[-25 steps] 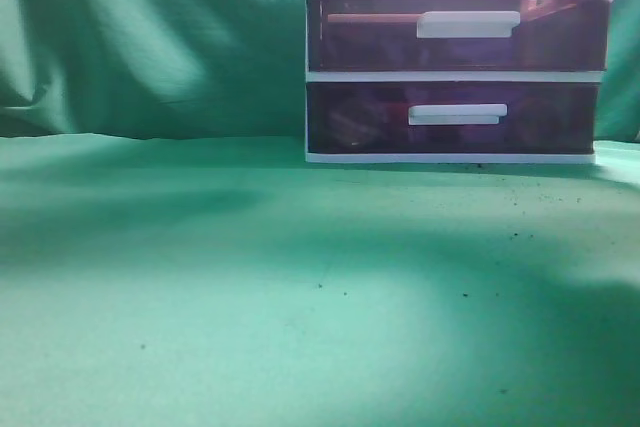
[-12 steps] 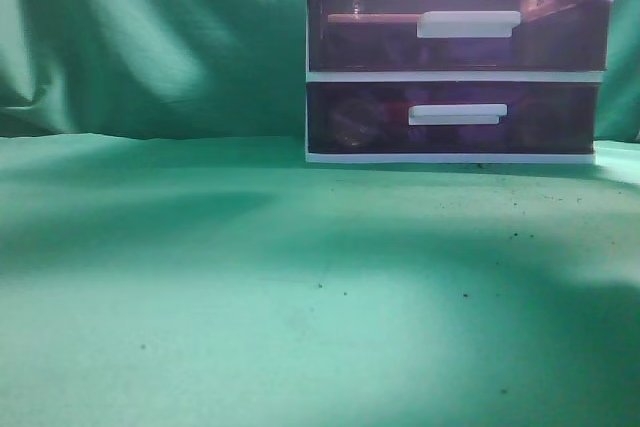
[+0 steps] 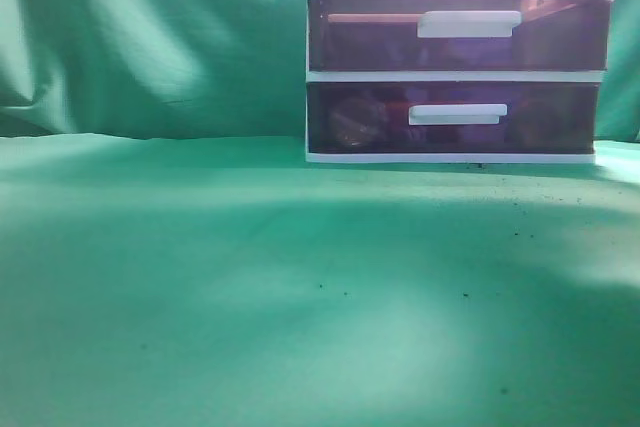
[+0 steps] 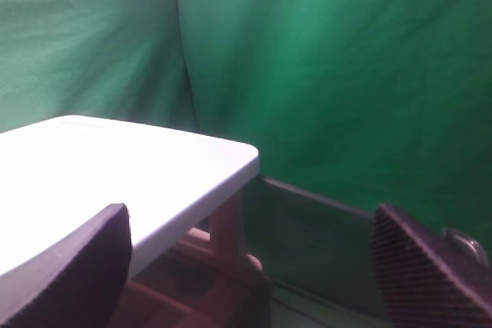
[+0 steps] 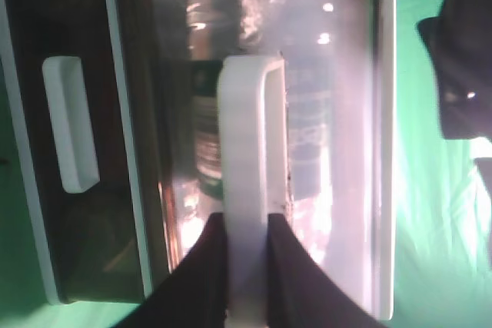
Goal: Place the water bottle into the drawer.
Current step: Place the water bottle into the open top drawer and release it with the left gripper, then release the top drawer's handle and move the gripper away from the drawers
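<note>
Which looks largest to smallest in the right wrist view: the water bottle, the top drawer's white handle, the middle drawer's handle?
1. water bottle, seen through the top drawer's translucent front
2. top drawer's white handle, gripped by the right gripper; nearness to the camera may enlarge it
3. middle drawer's handle

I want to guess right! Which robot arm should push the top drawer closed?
Probably the right one. Its pincer is already shut on the white handle of the drawer, with the water bottle visible behind the front. The left pincer hangs open beside the unit.
</note>
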You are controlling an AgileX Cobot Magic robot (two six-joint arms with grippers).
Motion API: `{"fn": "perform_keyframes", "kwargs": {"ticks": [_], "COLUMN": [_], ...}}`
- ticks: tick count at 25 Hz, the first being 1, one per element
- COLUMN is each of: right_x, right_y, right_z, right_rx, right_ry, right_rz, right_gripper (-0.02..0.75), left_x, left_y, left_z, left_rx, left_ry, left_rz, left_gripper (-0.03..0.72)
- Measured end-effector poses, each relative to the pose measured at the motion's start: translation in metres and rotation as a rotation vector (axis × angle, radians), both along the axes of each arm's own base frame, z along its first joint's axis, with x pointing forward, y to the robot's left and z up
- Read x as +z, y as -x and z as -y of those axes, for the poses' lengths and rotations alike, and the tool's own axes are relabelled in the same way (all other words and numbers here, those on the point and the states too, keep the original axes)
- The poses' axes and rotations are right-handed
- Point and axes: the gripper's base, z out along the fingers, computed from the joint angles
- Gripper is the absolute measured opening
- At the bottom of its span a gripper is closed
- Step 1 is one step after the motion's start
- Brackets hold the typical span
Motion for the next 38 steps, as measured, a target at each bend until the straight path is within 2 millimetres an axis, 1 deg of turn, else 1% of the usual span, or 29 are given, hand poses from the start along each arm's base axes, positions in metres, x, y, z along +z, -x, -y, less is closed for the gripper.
{"fn": "perform_keyframes", "kwargs": {"ticks": [2, 3, 4, 5, 6, 8, 10, 12, 13, 15, 17, 19, 22, 25, 26, 27, 28, 31, 33, 35, 38], "right_x": [0.000, 0.000, 0.000, 0.000, 0.000, 0.000, 0.001, 0.001, 0.001, 0.001, 0.000, -0.002, -0.003, 0.002, 0.005, 0.008, 0.011, 0.015, 0.016, 0.018, 0.019], "right_y": [0.000, 0.000, 0.000, 0.000, 0.000, 0.000, 0.000, 0.000, 0.000, 0.001, 0.000, -0.002, -0.010, -0.025, -0.033, -0.041, -0.048, -0.067, -0.080, -0.093, -0.110], "right_z": [0.000, 0.000, 0.000, 0.000, 0.000, 0.000, 0.000, 0.001, 0.001, 0.000, 0.000, -0.001, -0.004, -0.011, -0.014, -0.015, -0.017, -0.018, -0.018, -0.017, -0.016], "right_rx": [0.000, -0.001, -0.001, -0.001, -0.002, -0.002, -0.003, -0.004, -0.003, 0.004, 0.007, 0.009, 0.010, 0.014, 0.010, 0.006, 0.004, -0.008, -0.014, -0.022, -0.031], "right_ry": [0.000, -0.001, -0.001, -0.001, -0.002, -0.002, 0.005, 0.012, 0.015, 0.023, 0.030, 0.037, 0.052, 0.072, 0.066, 0.064, 0.062, 0.059, 0.064, 0.068, 0.077], "right_rz": [0.000, -0.001, -0.001, -0.001, 0.001, 0.003, 0.011, 0.018, 0.021, 0.028, 0.036, 0.046, 0.056, 0.081, 0.088, 0.096, 0.099, 0.104, 0.106, 0.117, 0.132], "right_gripper": [0.090, 0.090, 0.090, 0.090, 0.090, 0.090, 0.090, 0.090, 0.090, 0.090, 0.090, 0.090, 0.090, 0.090, 0.090, 0.090, 0.090, 0.090, 0.090, 0.090, 0.090], "left_x": [0.007, 0.013, 0.019, 0.023, 0.030, 0.042, 0.051, 0.056, 0.059, 0.066, 0.078, 0.096, 0.135, 0.168, 0.168, 0.175, 0.192, 0.202, 0.203, 0.198, 0.183], "left_y": [0.001, 0.002, 0.003, 0.004, 0.006, 0.014, 0.025, 0.034, 0.038, 0.042, 0.047, 0.054, 0.080, 0.111, 0.111, 0.120, 0.139, 0.156, 0.166, 0.172, 0.178], "left_z": [-0.001, -0.005, -0.008, -0.012, -0.017, -0.028, -0.039, -0.050, -0.059, -0.080, -0.100, -0.121, -0.154, -0.178, -0.178, -0.185, -0.198, -0.211, -0.218, -0.222, -0.226], "left_rx": [0.001, 0.006, 0.009, 0.012, 0.013, 0.000, -0.009, 0.016, 0.056, 0.203, 0.368, 0.490, 0.561, 0.582, 0.582, 0.585, 0.592, 0.605, 0.613, 0.615, 0.609], "left_ry": [0.001, -0.015, -0.034, -0.056, -0.112, -0.241, -0.384, -0.492, -0.564, -0.634, -0.641, -0.613, -0.551, -0.526, -0.526, -0.528, -0.505, -0.502, -0.512, -0.534, -0.571], "left_rz": [0.021, 0.044, 0.060, 0.061, 0.091, 0.100, 0.039, -0.063, -0.109, -0.240, -0.330, -0.381, -0.388, -0.364, -0.364, -0.356, -0.327, -0.308, -0.308, -0.319, -0.335], "left_gripper": [0.517, 0.454, 0.379, 0.265, 0.156, 0.059, 0.000, 0.000, 0.000, 0.000, 0.000, 0.000, 0.000, 0.000, 0.000, 0.000, 0.000, 0.000, 0.000, 0.000, 0.000]}}
